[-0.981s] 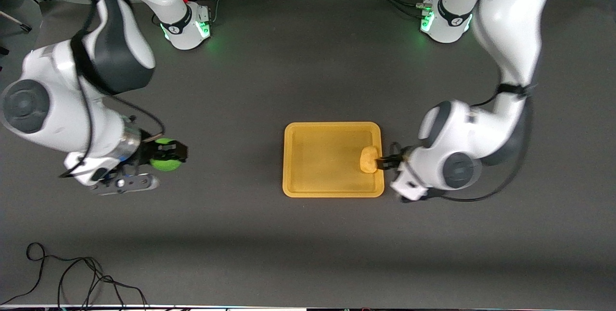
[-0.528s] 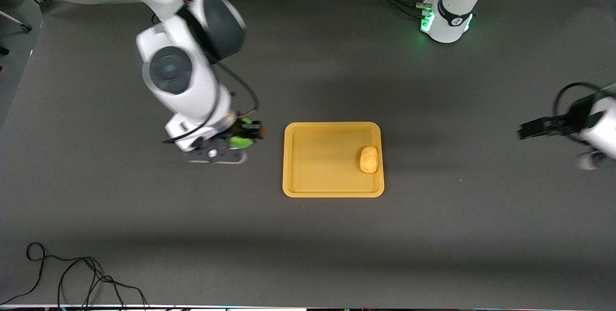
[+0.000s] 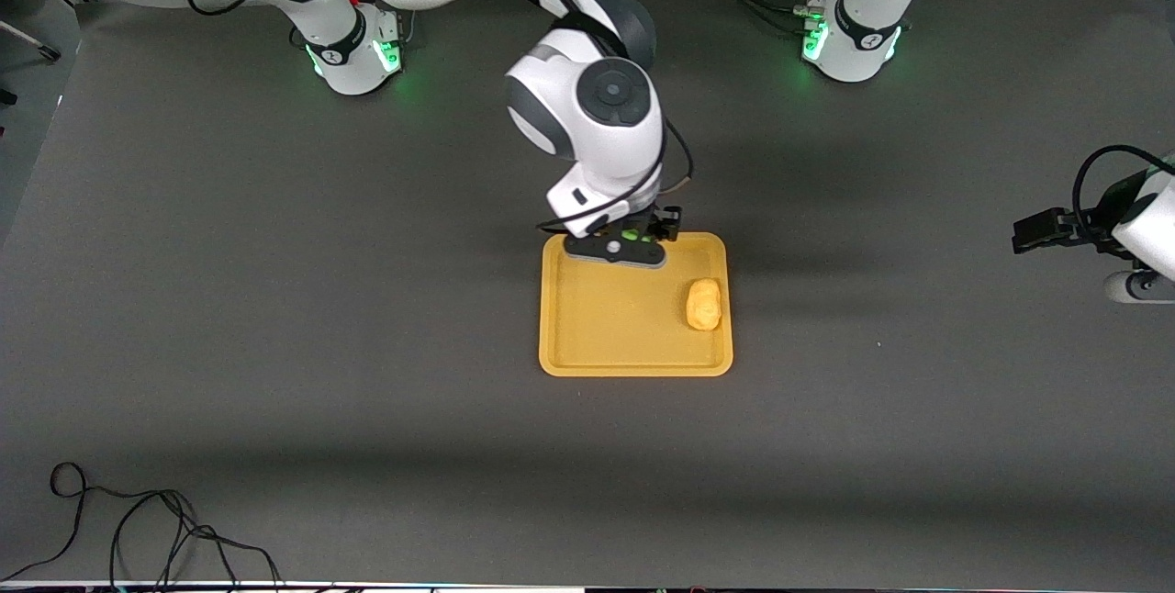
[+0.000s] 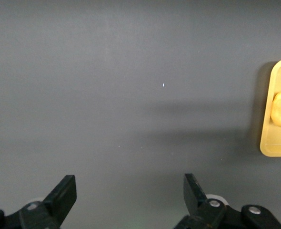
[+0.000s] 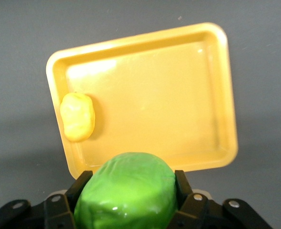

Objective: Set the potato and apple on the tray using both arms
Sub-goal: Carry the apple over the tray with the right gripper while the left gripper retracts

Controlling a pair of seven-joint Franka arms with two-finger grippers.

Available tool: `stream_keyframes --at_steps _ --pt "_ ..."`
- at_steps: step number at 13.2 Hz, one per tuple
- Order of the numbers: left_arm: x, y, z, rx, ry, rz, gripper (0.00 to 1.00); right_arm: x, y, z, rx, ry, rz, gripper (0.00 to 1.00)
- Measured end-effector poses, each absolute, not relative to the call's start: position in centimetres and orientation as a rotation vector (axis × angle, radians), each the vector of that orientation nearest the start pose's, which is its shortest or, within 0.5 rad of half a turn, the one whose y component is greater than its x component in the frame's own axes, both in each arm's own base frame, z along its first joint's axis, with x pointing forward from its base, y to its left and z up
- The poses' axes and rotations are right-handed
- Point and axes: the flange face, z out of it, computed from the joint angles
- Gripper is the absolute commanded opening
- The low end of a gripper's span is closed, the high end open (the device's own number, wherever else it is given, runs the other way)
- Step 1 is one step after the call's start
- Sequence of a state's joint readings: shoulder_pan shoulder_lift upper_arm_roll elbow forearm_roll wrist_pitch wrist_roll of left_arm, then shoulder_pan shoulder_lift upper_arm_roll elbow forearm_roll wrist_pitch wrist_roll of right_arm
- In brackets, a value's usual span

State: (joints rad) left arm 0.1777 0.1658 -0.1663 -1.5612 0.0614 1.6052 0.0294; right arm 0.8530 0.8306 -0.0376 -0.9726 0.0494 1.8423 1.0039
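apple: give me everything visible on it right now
The apple is a bright green, rounded ball with a smooth, faintly glossy skin. It is clamped between the black fingers of the right gripper, one on each side, and nothing else touches it. It hangs over the rim of the yellow-orange tray on the robots' side. In the front view the arm's wrist hides nearly all of it.

Robotics lab: two bench-mounted arms [image 3: 587, 116] on a dark mat-covered table [image 3: 367, 409], loose cables [image 3: 138, 529].
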Motion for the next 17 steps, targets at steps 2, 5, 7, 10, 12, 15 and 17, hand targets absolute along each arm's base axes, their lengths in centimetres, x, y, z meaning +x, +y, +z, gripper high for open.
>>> stream_keyframes --at_steps 2,5,7,10,12,15,17 --pt "59.9 1.9 52.5 -3.104 0.050 0.195 1.00 53.1 57.5 32.5 -3.105 0.285 -0.065 0.58" --pt "60.0 1.8 51.4 -3.105 0.059 0.156 1.00 54.2 57.5 24.6 -3.112 0.280 -0.113 0.58" --pt "60.2 1.8 51.5 -3.106 0.060 0.117 1.00 54.5 57.4 21.8 -3.104 0.278 -0.134 0.58" --pt "60.4 1.8 51.6 -3.107 0.060 0.084 1.00 55.0 56.9 20.1 -3.100 0.286 -0.151 0.59" --pt "60.4 1.8 51.6 -3.107 0.061 0.084 1.00 55.2 56.7 19.1 -3.101 0.291 -0.151 0.66" --pt "60.5 1.8 51.5 -3.109 0.061 0.089 1.00 55.2 56.6 18.5 -3.102 0.292 -0.151 1.00" --pt "60.5 1.7 51.1 -3.110 0.063 0.101 1.00 55.4 56.7 18.9 -3.097 0.293 -0.158 1.00"
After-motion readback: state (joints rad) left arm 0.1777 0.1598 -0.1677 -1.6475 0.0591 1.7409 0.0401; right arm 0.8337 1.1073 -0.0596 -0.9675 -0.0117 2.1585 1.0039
